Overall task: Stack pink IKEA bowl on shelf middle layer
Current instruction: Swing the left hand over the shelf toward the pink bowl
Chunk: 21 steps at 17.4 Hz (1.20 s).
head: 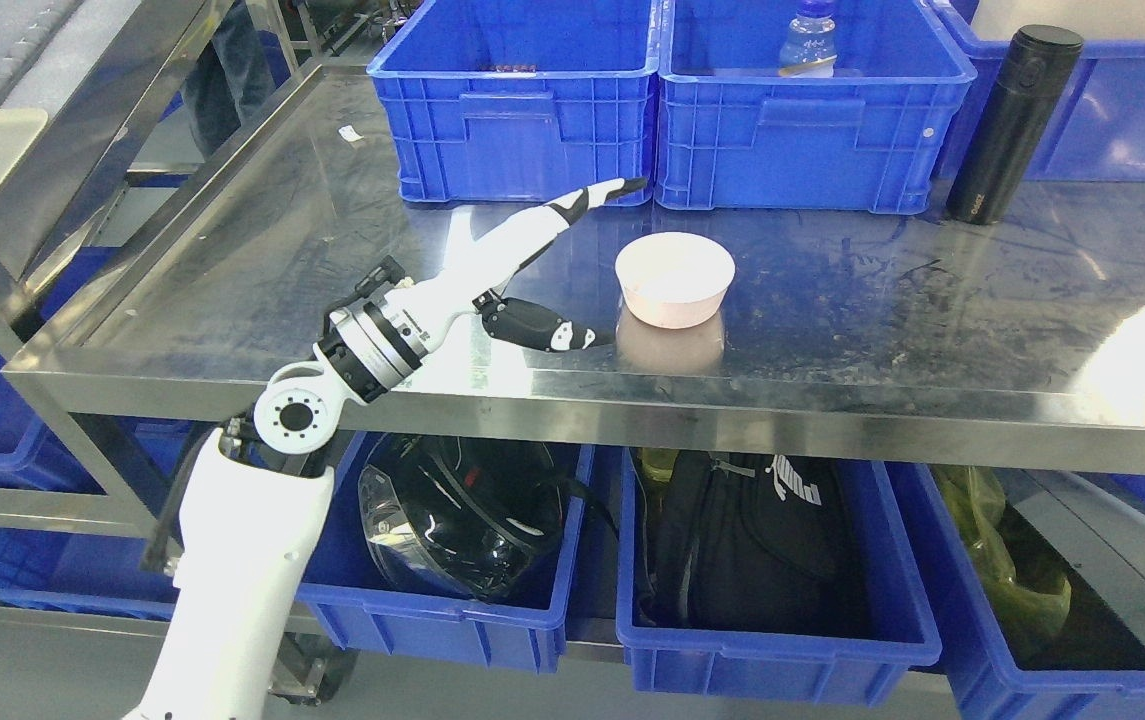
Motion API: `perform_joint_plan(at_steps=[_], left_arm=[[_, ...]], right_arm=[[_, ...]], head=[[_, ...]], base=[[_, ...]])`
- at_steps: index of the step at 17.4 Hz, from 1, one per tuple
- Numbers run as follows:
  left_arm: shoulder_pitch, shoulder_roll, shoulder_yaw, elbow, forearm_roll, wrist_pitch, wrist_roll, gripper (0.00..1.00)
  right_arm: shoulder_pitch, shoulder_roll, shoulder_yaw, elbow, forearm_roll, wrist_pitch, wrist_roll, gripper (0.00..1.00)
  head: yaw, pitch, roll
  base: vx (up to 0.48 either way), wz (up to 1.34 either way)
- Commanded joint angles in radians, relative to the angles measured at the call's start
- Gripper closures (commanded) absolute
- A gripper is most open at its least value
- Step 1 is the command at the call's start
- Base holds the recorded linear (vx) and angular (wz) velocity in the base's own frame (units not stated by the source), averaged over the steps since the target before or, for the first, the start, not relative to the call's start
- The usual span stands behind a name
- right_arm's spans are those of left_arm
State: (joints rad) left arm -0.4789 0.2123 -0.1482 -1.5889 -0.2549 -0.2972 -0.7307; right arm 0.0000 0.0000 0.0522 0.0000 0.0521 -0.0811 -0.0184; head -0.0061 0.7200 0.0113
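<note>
A pale pink bowl stands upright on the steel shelf, near its middle, mirrored in the shiny surface. My left hand reaches over the shelf from the lower left and is moving just left of the bowl. Its fingers are stretched out toward the back and its thumb points at the bowl's base, so the hand is open and holds nothing. A small gap shows between the thumb tip and the bowl. My right arm does not show.
Two blue crates line the back of the shelf, one holding a bottle. A black flask stands at the back right. Below, blue bins hold a helmet and a black bag.
</note>
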Motion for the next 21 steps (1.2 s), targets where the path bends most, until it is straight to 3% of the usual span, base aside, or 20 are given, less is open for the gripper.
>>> perform_joint_plan(at_steps=[1, 5, 8, 13, 15, 21], left_arm=[[-0.165, 0.133, 0.004, 0.104, -0.118, 0.019, -0.127, 0.00], [-0.263, 0.078, -0.039, 0.179, -0.194, 0.013, -0.295, 0.00], [-0.308, 0.069, -0.132, 0.185, -0.268, 0.021, -0.309, 0.00], [-0.397, -0.178, -0.204, 0.181, -0.472, 0.238, -0.305, 0.04], [-0.412, -0.183, -0.266, 0.187, -0.524, 0.321, -0.305, 0.04], [-0.431, -0.131, -0.387, 0.224, -0.550, 0.326, -0.337, 0.04]], right_arm=[[0.005, -0.017, 0.000, -0.017, 0.000, 0.000, 0.000, 0.00], [0.005, -0.017, 0.000, -0.017, 0.000, 0.000, 0.000, 0.00], [0.005, -0.017, 0.000, -0.017, 0.000, 0.000, 0.000, 0.00], [0.005, -0.017, 0.000, -0.017, 0.000, 0.000, 0.000, 0.00], [0.005, -0.017, 0.000, -0.017, 0.000, 0.000, 0.000, 0.00], [0.003, -0.017, 0.000, -0.017, 0.000, 0.000, 0.000, 0.00]], head=[[0.0000, 0.000, 0.000], [0.0000, 0.000, 0.000], [0.0000, 0.000, 0.000], [0.0000, 0.000, 0.000], [0.0000, 0.000, 0.000], [0.0000, 0.000, 0.000]], base=[[0.000, 0.00], [0.000, 0.00], [0.000, 0.00], [0.000, 0.00], [0.000, 0.00], [0.000, 0.00]])
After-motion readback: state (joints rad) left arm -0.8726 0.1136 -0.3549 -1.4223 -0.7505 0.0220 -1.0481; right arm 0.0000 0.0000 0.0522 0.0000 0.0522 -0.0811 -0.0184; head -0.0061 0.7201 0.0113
